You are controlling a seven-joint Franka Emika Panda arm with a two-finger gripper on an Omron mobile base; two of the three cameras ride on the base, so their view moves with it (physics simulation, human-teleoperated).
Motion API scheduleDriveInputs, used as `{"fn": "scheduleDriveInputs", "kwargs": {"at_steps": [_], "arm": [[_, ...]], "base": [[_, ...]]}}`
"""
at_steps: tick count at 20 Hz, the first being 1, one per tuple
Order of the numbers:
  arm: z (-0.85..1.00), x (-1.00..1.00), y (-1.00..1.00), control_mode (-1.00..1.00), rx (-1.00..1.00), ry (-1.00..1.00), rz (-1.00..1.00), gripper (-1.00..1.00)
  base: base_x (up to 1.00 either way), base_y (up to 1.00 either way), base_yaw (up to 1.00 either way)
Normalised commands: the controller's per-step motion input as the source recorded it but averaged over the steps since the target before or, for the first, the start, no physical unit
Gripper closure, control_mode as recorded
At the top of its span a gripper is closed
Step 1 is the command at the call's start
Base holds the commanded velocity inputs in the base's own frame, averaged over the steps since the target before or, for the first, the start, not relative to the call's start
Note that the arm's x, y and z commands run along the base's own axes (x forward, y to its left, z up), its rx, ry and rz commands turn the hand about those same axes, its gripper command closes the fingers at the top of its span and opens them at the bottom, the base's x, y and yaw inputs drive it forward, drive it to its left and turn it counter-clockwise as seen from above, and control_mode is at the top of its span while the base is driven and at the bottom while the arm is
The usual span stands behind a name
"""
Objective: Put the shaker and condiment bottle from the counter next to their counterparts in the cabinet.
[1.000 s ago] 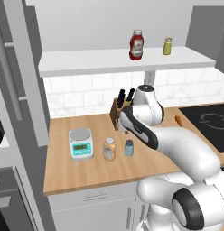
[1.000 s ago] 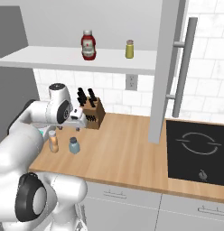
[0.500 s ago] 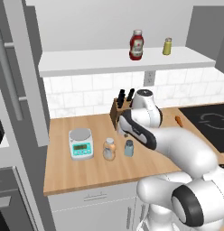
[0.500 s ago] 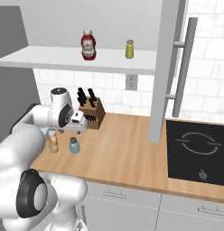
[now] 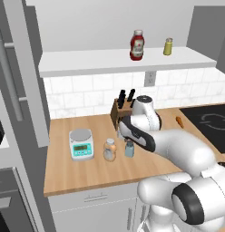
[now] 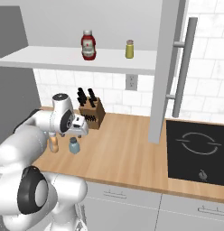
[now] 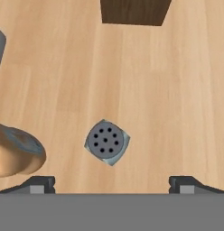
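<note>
Two risks as my end effector point(image 7: 112, 184), wide open and empty, hangs over the shaker point(image 7: 106, 141) on the tabletop point(image 7: 177, 90): a finger could clip the bottle point(image 7: 14, 151) just beside it, or an off-centre close could tip the shaker.

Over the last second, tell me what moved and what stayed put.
The arm has come down toward the counter, bringing its open gripper over the shaker; the jaws stand wide and hold nothing. The shaker, the condiment bottle, the scale and the knife block stayed put.
</note>
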Motion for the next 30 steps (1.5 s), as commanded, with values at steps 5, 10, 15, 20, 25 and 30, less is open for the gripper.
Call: {"fn": "scheduleDriveInputs", "kwargs": {"at_steps": [5, 10, 15, 20, 25, 30], "arm": [[-0.15, 0.12, 0.00, -1.00, 0.00, 0.00, 0.00, -1.00], [-0.16, 0.12, 0.00, -1.00, 0.00, 0.00, 0.00, -1.00], [-0.21, 0.06, 0.04, -1.00, 0.00, 0.00, 0.00, -1.00], [-0.28, 0.01, 0.08, -1.00, 0.00, 0.00, 0.00, -1.00], [-0.28, 0.05, 0.15, -1.00, -0.02, 0.01, 0.00, 1.00], [-0.17, 0.05, 0.10, -1.00, -0.01, 0.01, 0.00, 1.00]], "base": [[0.00, 0.00, 0.00], [0.00, 0.00, 0.00], [0.00, 0.00, 0.00], [0.00, 0.00, 0.00], [0.00, 0.00, 0.00], [0.00, 0.00, 0.00]]}}
